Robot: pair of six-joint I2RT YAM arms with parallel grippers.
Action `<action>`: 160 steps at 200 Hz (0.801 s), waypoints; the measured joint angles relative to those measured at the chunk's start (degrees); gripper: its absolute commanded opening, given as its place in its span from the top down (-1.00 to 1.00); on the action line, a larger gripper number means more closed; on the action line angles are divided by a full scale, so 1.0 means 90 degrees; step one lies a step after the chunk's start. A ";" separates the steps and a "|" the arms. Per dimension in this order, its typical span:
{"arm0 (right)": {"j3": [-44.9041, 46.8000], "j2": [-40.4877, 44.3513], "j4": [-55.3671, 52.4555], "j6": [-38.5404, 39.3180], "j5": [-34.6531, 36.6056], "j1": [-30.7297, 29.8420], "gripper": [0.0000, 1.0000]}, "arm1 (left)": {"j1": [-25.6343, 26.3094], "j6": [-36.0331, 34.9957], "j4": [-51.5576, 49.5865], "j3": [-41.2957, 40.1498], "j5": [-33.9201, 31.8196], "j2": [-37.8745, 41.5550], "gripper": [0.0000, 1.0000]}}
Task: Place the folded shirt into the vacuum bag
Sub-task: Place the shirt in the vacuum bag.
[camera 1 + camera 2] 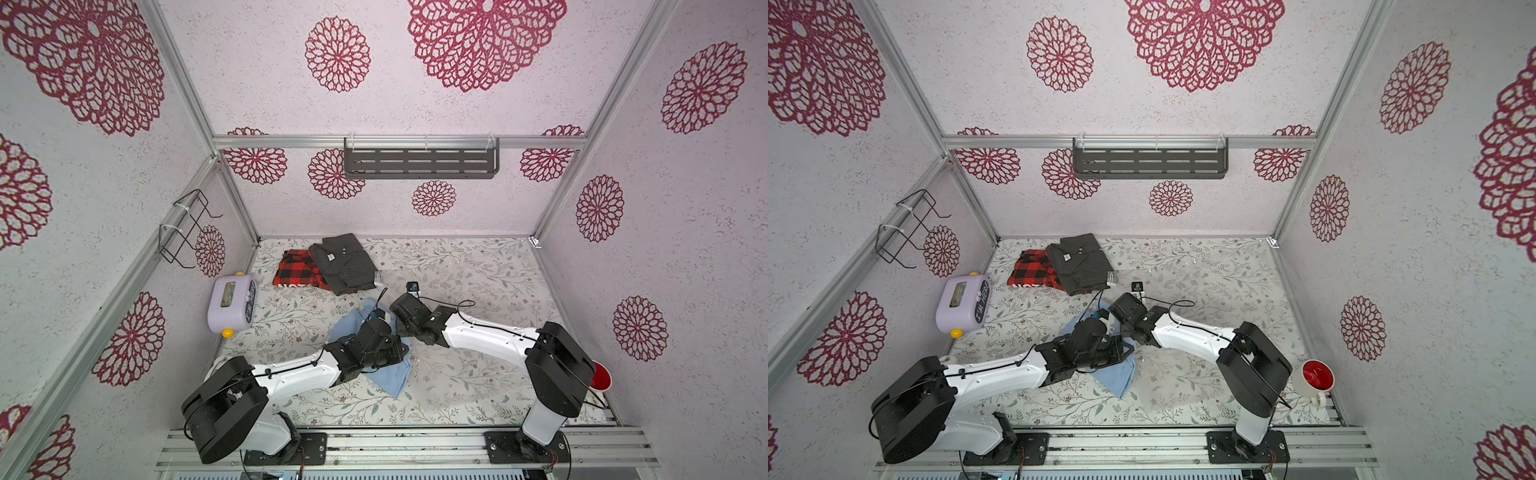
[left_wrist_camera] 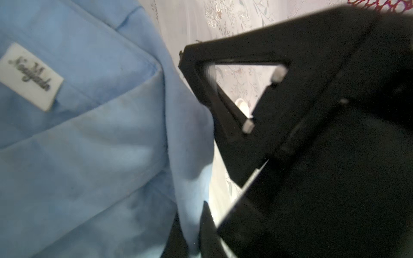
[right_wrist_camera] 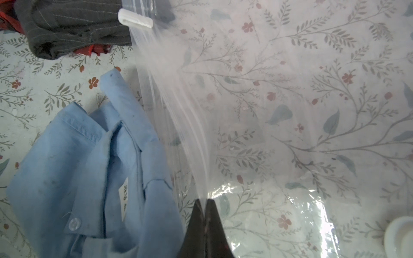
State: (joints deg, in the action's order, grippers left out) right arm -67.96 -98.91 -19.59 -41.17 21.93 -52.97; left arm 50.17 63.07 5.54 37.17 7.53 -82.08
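1. The right gripper had its jaws pressed together on a thin pinch of the vacuum bag, a large clear, glossy plastic bag. Its upper film ran away from the fingertips in taut pleats. In my judgement, so small a bite of slick plastic could slip free and let the mouth fall flat.
2. Just beside that gripper lay the folded light-blue cotton shirt, soft and matte, with a collar, a clear button and a white woven label. Its edge sat at the bag's mouth, but I could not tell whether any of it had passed under the film.
3. The left gripper was closed on the shirt, and in the left wrist view the fabric ran down between its black fingers. Dragged by one edge, the limp cloth could unfold or bunch against the bag's lip.
4. Both top views showed the two grippers close together, so a push toward the bag risked a bump.
5. Beyond the right gripper's tips, a white plastic slider clip sat on the zip strip. There the bag's corner met a dark grey pinstriped garment, and a hard tug might drag that garment along. A round white valve cap showed on the bag's face.
6. A lilac rounded plastic box stood well apart from the left gripper.
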 measured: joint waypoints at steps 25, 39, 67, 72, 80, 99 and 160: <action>0.0053 0.0002 0.0104 -0.0002 -0.0114 0.0032 1.00 | 0.0010 0.0078 0.0476 -0.0141 0.0146 -0.0260 0.82; 0.0092 0.0002 0.0146 -0.0002 -0.0131 0.0036 1.00 | 0.0010 0.0119 0.0648 -0.0180 0.0226 -0.0386 0.38; 0.0141 0.0005 0.0182 -0.0005 -0.0146 0.0066 1.00 | 0.0029 0.0238 0.0908 -0.0253 0.0355 -0.0449 -0.15; 0.0143 0.0005 0.0185 -0.0007 -0.0151 0.0068 1.00 | 0.0034 0.0236 0.0923 -0.0270 0.0381 -0.0437 -0.23; 0.0153 0.0015 0.0194 -0.0010 -0.0160 0.0073 1.00 | 0.0036 0.0238 0.0918 -0.0296 0.0386 -0.0393 -0.35; 0.0182 0.0046 0.0194 -0.0036 -0.0177 0.0090 1.00 | 0.0039 0.0180 0.0636 -0.0396 0.0299 0.0000 -0.54; 0.0170 0.0051 0.0109 -0.0039 -0.0136 0.0092 1.00 | -0.0219 -0.0245 -0.0716 -0.0503 -0.0466 0.2004 -0.27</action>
State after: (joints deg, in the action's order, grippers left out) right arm -66.43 -98.45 -18.61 -41.52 20.71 -52.14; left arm 48.21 60.86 -0.91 32.64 3.33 -64.05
